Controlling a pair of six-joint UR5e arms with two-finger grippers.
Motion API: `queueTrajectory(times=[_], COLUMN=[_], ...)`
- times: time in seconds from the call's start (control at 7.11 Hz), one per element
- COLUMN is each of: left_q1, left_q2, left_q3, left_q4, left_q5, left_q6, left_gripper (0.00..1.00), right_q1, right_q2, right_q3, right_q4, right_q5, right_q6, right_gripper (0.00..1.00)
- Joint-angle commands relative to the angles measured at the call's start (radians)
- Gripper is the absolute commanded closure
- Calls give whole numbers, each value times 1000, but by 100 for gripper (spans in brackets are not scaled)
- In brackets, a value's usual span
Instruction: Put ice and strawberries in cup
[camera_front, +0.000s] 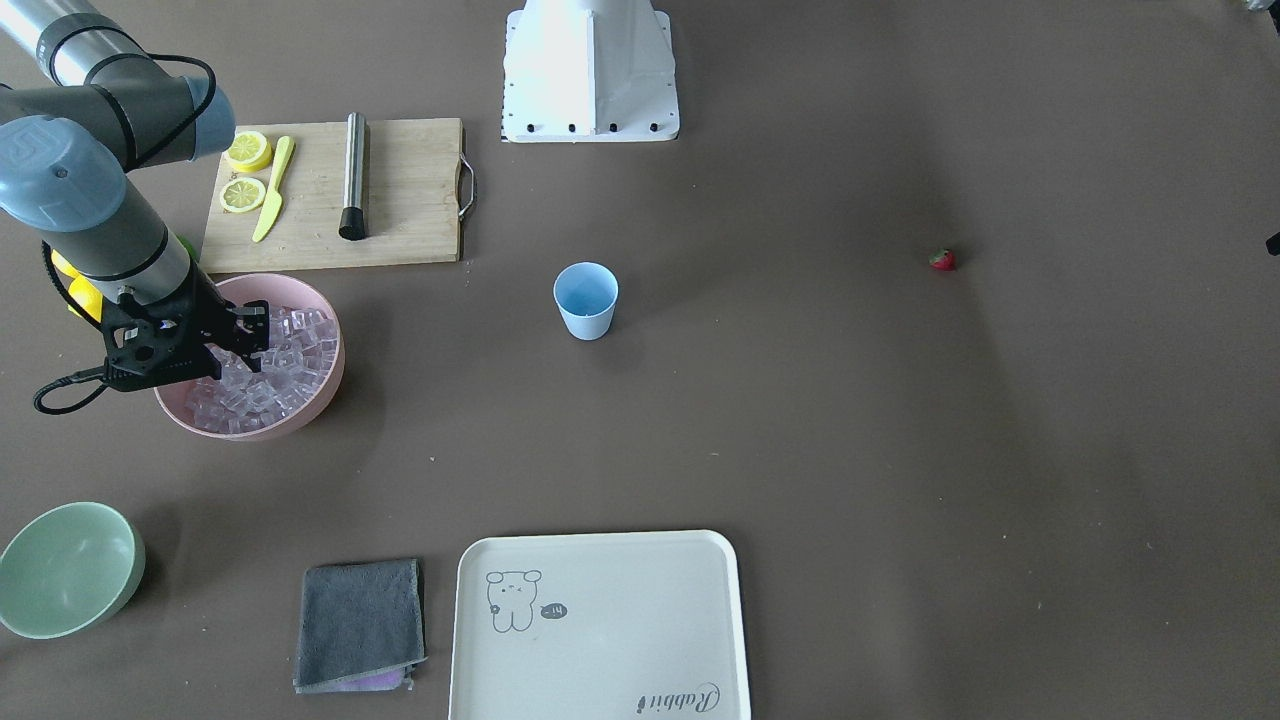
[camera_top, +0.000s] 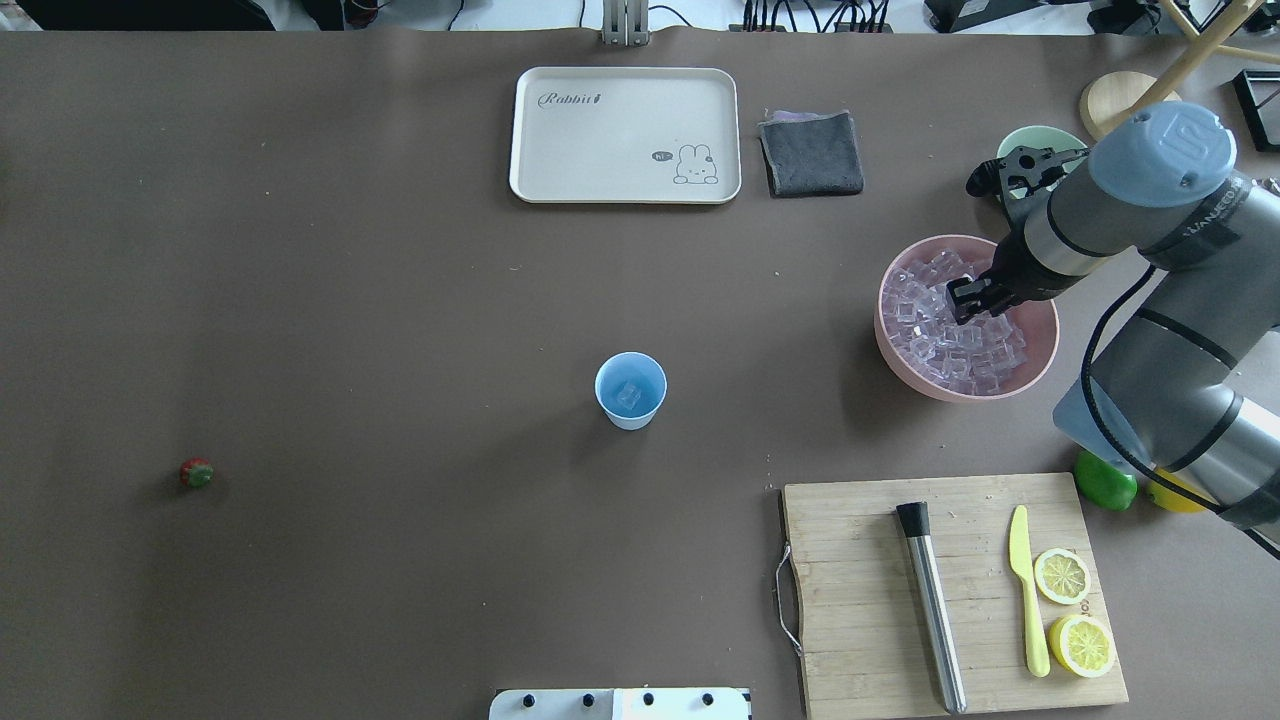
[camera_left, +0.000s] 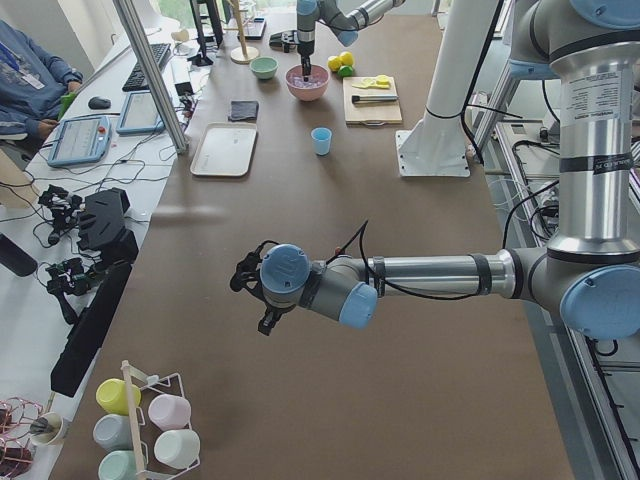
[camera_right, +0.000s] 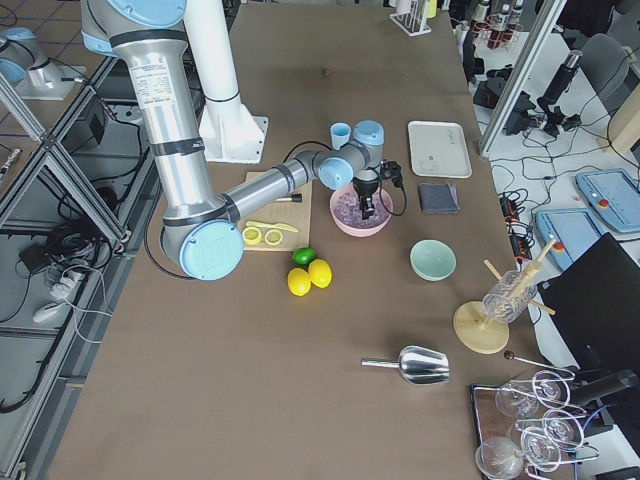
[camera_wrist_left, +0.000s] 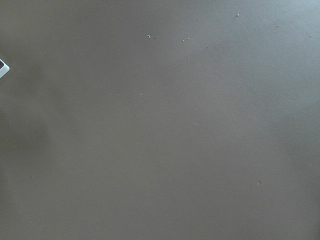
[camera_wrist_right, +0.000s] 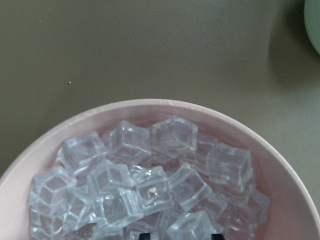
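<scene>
Right arm slants down, end effector (camera_top: 963, 299) dipped among ice (camera_top: 940, 342) in the pink bowl (camera_top: 884, 330), jaws spread; only overhead shows a cube (camera_top: 629, 396) inside the cup (camera_top: 631, 414).

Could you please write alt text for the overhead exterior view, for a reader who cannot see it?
The robot's right claw reaches into a pink bowl of ice cubes at the right of the view. A pale-blue cup with ice in it stands in the middle, and a small strawberry lies far to the left.
</scene>
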Motion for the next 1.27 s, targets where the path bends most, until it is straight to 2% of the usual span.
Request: queueTrajectory(times=[0.0,1.12], left_q1=[0,0], left_q2=[-1,-2], left_q3=[-1,-1], left_q4=[-1,-1], left_q5=[2,0], left_q6=[0,0], left_gripper=[1,1], right_q1=[22,4], right_q2=[0,5], right_q3=[-18,-31], right_q4=[-1,1], right_q5=[4,2], right_q6=[-90,-65], right_gripper=[54,57])
